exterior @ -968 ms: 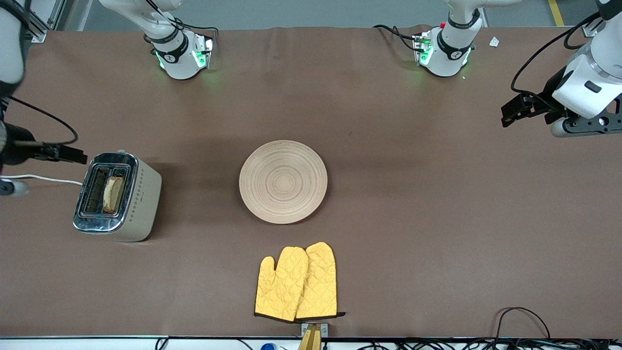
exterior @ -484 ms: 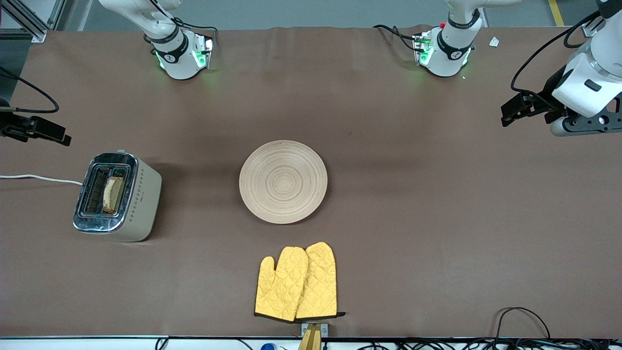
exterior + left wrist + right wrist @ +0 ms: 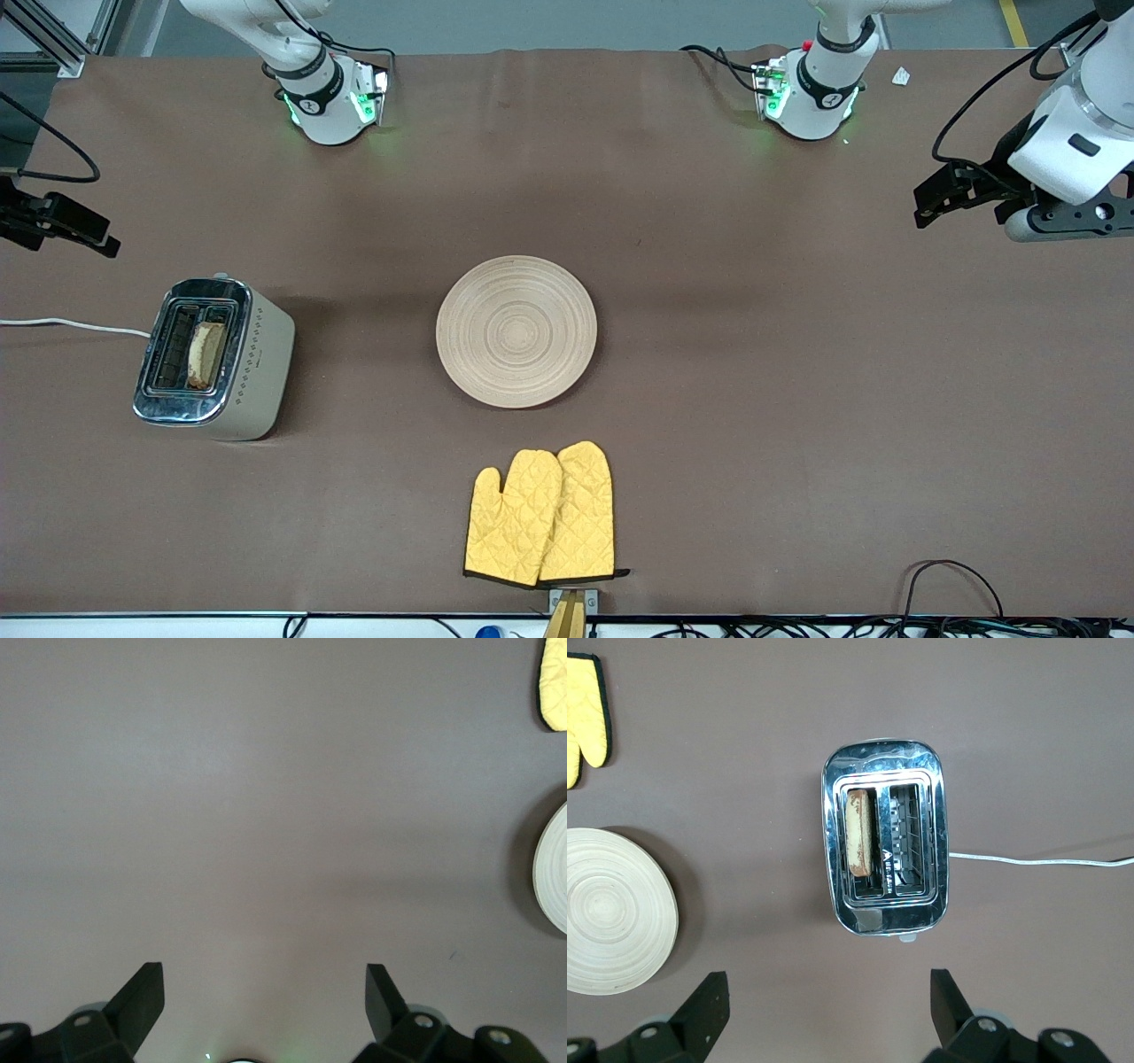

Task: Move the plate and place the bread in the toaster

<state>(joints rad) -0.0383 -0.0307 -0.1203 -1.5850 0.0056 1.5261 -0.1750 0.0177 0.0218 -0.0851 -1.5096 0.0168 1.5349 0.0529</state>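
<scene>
The toaster [image 3: 252, 363] stands toward the right arm's end of the table, and the right wrist view [image 3: 939, 842] looks down on it. The bread [image 3: 205, 354] stands upright in the slot nearer the plate, also seen in the right wrist view [image 3: 859, 833]. The plate [image 3: 516, 330] lies bare at the table's middle and shows in both wrist views [image 3: 611, 912] [image 3: 554, 873]. My right gripper [image 3: 84, 232] is open and empty, up in the air at the table's end past the toaster. My left gripper [image 3: 943, 190] is open and empty over bare table at the left arm's end.
A pair of yellow oven mitts [image 3: 542, 514] lies nearer to the front camera than the plate. The toaster's white cord [image 3: 71, 325] runs off the table's end. Cables hang at the front edge [image 3: 957, 585].
My right gripper has drawn away from the toaster toward the table's end and the robots' side. My left gripper has stayed in place. Bread, toaster and plate have not moved.
</scene>
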